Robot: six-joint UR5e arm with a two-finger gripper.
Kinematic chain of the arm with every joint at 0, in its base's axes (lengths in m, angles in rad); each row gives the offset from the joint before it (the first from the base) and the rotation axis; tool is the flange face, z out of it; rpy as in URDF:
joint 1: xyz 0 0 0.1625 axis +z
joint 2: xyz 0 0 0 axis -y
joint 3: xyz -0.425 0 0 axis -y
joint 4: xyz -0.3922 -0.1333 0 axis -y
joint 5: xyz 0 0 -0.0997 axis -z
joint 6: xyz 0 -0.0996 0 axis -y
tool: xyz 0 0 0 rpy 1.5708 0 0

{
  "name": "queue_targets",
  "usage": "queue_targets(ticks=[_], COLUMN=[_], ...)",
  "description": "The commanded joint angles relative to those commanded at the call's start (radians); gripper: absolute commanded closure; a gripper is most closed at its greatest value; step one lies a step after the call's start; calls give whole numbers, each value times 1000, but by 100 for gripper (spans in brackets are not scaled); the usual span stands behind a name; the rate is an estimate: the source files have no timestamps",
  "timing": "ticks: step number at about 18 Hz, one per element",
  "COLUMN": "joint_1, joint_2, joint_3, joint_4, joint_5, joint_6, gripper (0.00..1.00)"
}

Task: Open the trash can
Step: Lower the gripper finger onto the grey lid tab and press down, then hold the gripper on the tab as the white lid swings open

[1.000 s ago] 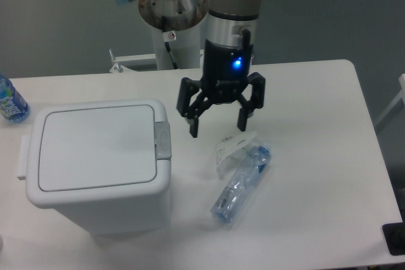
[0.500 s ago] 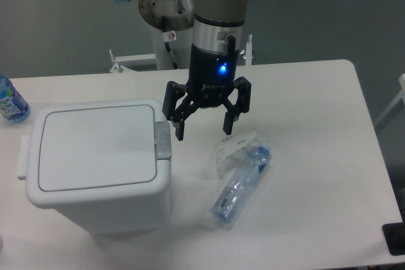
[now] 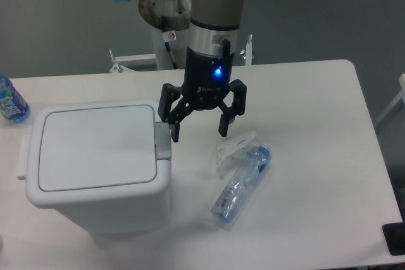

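Observation:
The trash can (image 3: 98, 169) is a large white bin on the left of the table, its flat lid (image 3: 95, 145) down. A grey push tab (image 3: 162, 140) sits on the lid's right edge. My gripper (image 3: 199, 133) hangs open just to the right of the bin, fingers pointing down with nothing between them. Its left finger (image 3: 174, 129) is right beside the grey tab; I cannot tell if they touch. The right finger (image 3: 223, 124) hangs above the table.
A crushed clear plastic bottle (image 3: 240, 185) with a white label lies on the table right of the bin, below the gripper. A blue bottle (image 3: 11, 100) stands at the far left edge. The robot base (image 3: 166, 17) rises behind the table.
The gripper has moved left across both intervals, from above the crushed bottle to the bin's right edge. It stays open. The lid has not moved.

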Motion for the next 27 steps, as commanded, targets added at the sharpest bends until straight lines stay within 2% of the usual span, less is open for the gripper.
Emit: queue_targets(ticks=[27], joint_1=[-14], joint_2=[2], joint_3=[-26], joint_4=[3], joint_5=[2], joint_6=[0], gripper=[0])
